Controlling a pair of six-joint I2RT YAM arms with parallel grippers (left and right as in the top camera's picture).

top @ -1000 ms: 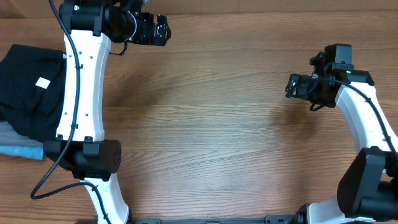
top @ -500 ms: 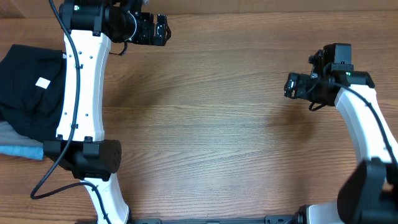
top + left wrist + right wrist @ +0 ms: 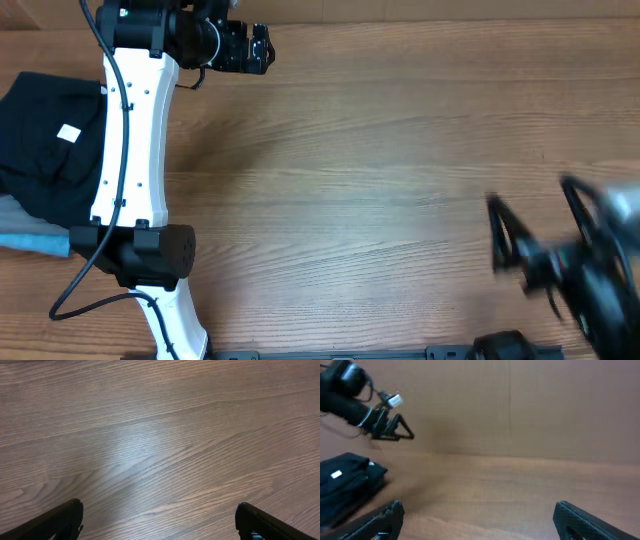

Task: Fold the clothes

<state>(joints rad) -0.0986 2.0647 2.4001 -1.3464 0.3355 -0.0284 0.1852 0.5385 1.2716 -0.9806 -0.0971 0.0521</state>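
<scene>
The black T-shirt [image 3: 45, 130] lies folded at the table's left edge, its small white neck label [image 3: 68, 133] facing up. It also shows at the far left of the right wrist view [image 3: 347, 485]. My left gripper [image 3: 260, 48] hangs open and empty at the far side of the table, right of the shirt; its wrist view shows only bare wood between the fingers [image 3: 55, 522]. My right gripper [image 3: 500, 235] is motion-blurred near the front right; its wrist view [image 3: 480, 520] shows the jaws wide open and empty.
A blue-grey cloth [image 3: 35, 242] sticks out from under the shirt at the left edge. The left arm's white links [image 3: 125, 140] stretch from the front base over the shirt's right side. A brown wall [image 3: 520, 405] stands behind the table.
My right arm has swung fast from the right middle towards the front right of the table and is blurred. The left arm and the shirt have not moved.
</scene>
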